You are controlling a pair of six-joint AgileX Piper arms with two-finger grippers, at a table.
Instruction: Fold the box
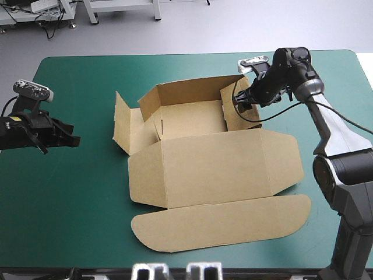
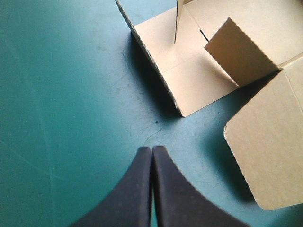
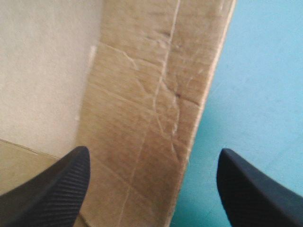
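The brown box (image 1: 215, 169) lies in the middle of the teal-green table, its back wall raised, side flaps partly up, the wide lid flat toward the front. My left gripper (image 1: 73, 141) is shut and holds nothing, well left of the box over bare cover; in its wrist view (image 2: 152, 150) the box's left flap (image 2: 189, 71) lies ahead. My right gripper (image 1: 240, 102) is open at the box's right side wall (image 1: 233, 108). In the right wrist view the creased wall (image 3: 151, 118) stands between the spread fingers (image 3: 52, 184), close up.
Bare teal-green cover (image 1: 70, 210) surrounds the box on the left and front. The table's far edge (image 1: 175, 56) runs just behind the box's back wall. The lid's rounded front flap (image 1: 221, 224) reaches near the front edge.
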